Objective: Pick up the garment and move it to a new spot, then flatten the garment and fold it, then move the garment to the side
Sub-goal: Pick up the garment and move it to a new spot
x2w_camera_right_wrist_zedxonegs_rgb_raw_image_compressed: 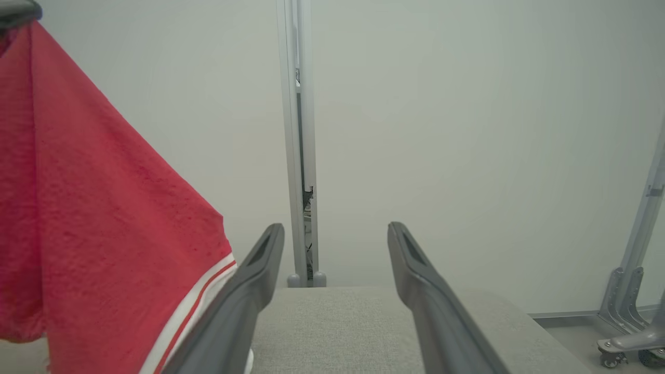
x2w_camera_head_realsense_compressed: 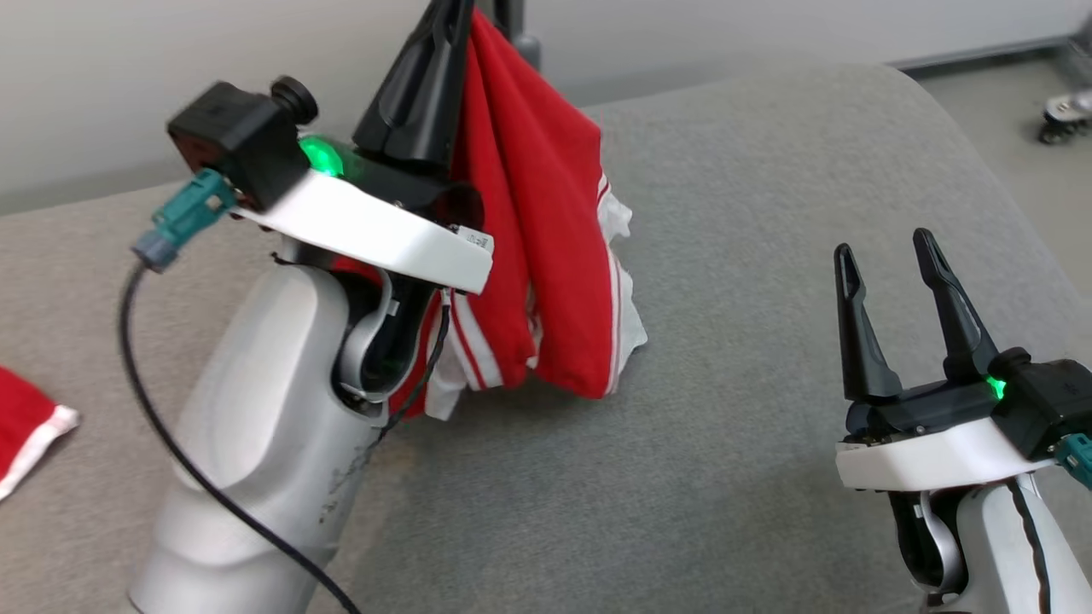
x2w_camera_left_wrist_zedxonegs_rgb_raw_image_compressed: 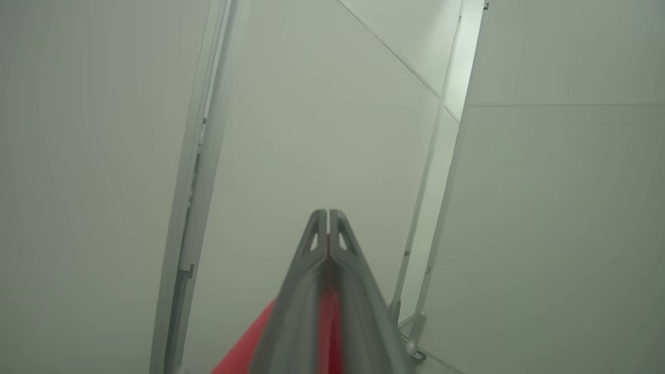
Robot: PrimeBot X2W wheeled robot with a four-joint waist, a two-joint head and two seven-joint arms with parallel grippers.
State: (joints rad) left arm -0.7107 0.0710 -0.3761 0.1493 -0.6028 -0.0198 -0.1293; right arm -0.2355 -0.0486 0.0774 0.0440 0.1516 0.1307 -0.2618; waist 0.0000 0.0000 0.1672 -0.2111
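Note:
The garment (x2w_camera_head_realsense_compressed: 537, 239) is red with white striped trim and hangs bunched in the air above the grey padded surface (x2w_camera_head_realsense_compressed: 751, 384). My left gripper (x2w_camera_head_realsense_compressed: 448, 17) is raised high at the top of the head view, shut on the garment's upper edge. In the left wrist view its fingers (x2w_camera_left_wrist_zedxonegs_rgb_raw_image_compressed: 328, 213) are pressed together with red cloth (x2w_camera_left_wrist_zedxonegs_rgb_raw_image_compressed: 244, 348) between and below them. My right gripper (x2w_camera_head_realsense_compressed: 887, 247) stands open at the lower right, empty, well to the right of the cloth. The right wrist view has the garment (x2w_camera_right_wrist_zedxonegs_rgb_raw_image_compressed: 93, 234) hanging at the left, beside my open right gripper (x2w_camera_right_wrist_zedxonegs_rgb_raw_image_compressed: 336, 228).
A red and white piece of cloth (x2w_camera_head_realsense_compressed: 26, 431) lies at the left edge of the surface. The surface's rounded far corner is at the upper right, with floor and a caster wheel (x2w_camera_head_realsense_compressed: 1062, 115) beyond. A pale wall with a metal post (x2w_camera_right_wrist_zedxonegs_rgb_raw_image_compressed: 298, 140) stands behind.

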